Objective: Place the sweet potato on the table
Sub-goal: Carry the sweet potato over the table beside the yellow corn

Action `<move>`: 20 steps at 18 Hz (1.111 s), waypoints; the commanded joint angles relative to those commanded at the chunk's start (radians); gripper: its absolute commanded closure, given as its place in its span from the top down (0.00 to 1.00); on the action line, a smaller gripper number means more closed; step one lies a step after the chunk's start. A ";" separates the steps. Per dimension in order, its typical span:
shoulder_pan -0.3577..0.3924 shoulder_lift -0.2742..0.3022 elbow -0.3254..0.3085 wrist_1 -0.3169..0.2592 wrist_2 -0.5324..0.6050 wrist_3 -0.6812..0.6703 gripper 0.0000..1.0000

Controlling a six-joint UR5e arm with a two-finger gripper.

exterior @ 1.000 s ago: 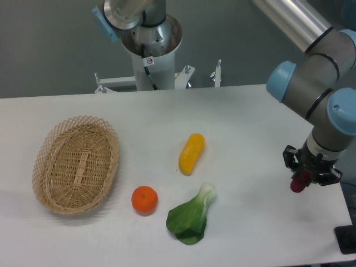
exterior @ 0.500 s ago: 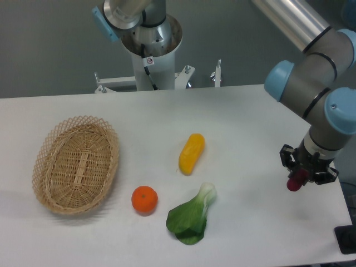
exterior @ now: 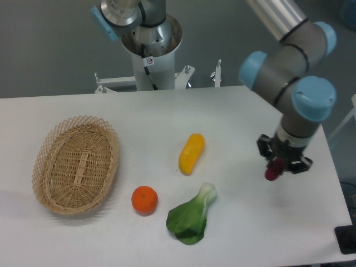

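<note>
The sweet potato shows only as a small dark reddish tip poking out below my gripper, which is shut on it. The gripper hangs a little above the white table, right of centre and inward from the right edge. Most of the tuber is hidden by the fingers and the wrist.
A yellow-orange oblong vegetable lies mid-table. A round orange fruit and a green leafy bok choy sit nearer the front. An oval wicker basket stands at the left. The robot base is at the back.
The arm has swung left and slightly up, carrying the sweet potato from near the table's right edge further inward.
</note>
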 joint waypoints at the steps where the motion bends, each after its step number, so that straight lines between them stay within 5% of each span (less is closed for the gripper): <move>1: -0.009 0.021 -0.026 0.000 0.000 0.002 0.16; 8: -0.091 0.127 -0.196 0.000 0.002 0.000 0.16; 20: -0.225 0.166 -0.364 -0.028 0.005 -0.015 0.16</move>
